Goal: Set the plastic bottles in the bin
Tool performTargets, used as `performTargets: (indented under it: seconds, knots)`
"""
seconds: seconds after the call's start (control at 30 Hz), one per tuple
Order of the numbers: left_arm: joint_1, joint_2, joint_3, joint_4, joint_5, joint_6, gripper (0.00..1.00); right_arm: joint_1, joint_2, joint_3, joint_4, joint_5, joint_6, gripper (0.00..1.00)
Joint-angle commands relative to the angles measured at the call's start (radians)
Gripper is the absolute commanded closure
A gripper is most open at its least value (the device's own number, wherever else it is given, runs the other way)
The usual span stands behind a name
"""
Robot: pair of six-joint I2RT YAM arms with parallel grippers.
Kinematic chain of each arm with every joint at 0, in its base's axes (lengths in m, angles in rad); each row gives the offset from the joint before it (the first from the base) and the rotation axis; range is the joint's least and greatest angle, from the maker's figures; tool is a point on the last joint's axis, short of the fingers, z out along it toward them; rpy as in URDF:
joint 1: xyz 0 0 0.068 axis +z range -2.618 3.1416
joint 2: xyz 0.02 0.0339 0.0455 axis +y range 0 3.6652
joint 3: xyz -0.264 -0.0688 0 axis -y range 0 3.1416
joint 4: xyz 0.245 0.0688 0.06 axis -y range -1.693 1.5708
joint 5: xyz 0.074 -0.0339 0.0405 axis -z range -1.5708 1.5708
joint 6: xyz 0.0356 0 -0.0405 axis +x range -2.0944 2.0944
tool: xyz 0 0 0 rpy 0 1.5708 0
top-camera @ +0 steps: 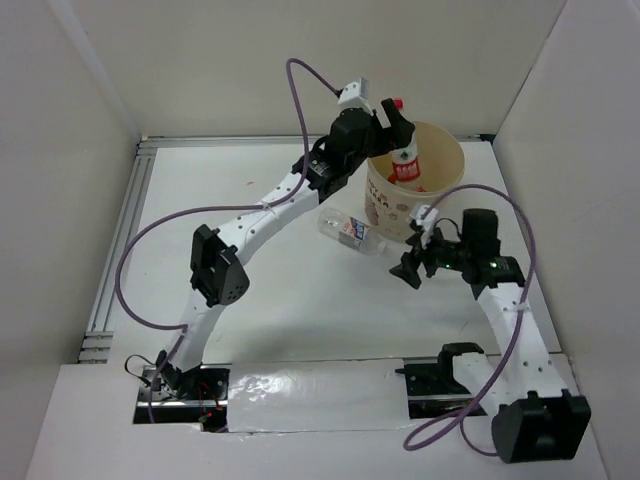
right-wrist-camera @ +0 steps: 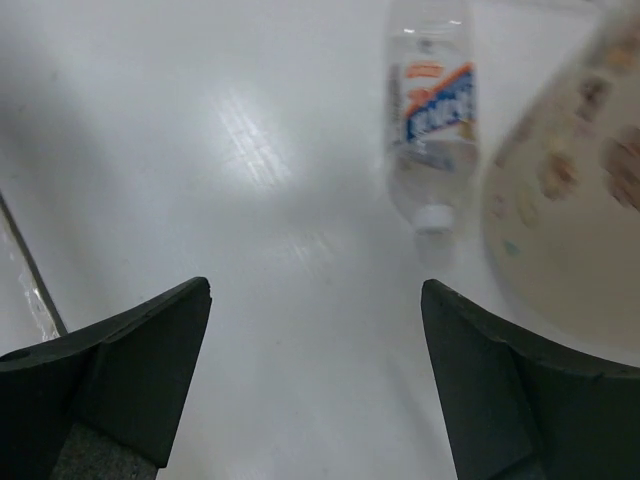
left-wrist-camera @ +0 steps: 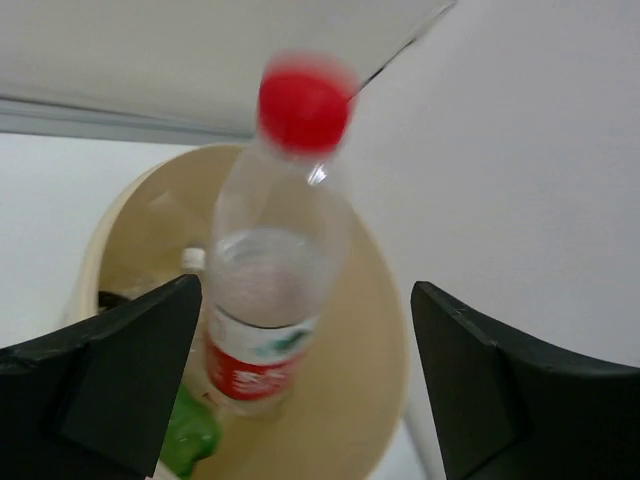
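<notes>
My left gripper point(top-camera: 392, 125) hangs over the bin point(top-camera: 385, 205), a beige round tub at the back right. Its jaws stand wide open. A clear bottle with a red cap and red-white label point(left-wrist-camera: 270, 290) is between the fingers, free of them and blurred, upright over the bin's inside point(left-wrist-camera: 350, 380); it also shows in the top view point(top-camera: 403, 150). A green bottle point(left-wrist-camera: 190, 435) lies in the bin. Another clear bottle with a white cap point(top-camera: 350, 231) lies on the table against the bin's left side. My right gripper point(top-camera: 412, 262) is open and empty, just short of it point(right-wrist-camera: 432, 110).
White walls close in the table at the back and both sides. A metal rail point(top-camera: 115, 250) runs along the left edge. The bin's printed side point(right-wrist-camera: 580, 230) stands close behind my right gripper point(right-wrist-camera: 315, 380). A white cap point(left-wrist-camera: 193, 259) shows inside the bin.
</notes>
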Motion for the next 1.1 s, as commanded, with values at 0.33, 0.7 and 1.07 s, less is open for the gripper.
performTargets:
  seconds: [0.33, 0.7, 1.07]
  knots:
    - [0.036, -0.714, -0.786, 0.093, -0.308, 0.198, 0.00, 0.583, 0.383, -0.034, 0.656, 0.754, 0.113, 0.04]
    - [0.144, -1.259, -1.537, 0.015, -0.193, 0.263, 0.00, 0.634, 0.820, 0.231, 0.679, 0.974, 0.113, 0.04]
    - [0.326, -1.166, -1.531, 0.166, 0.118, 0.510, 0.00, 0.553, 0.830, 0.396, 0.207, 0.394, -0.003, 0.70]
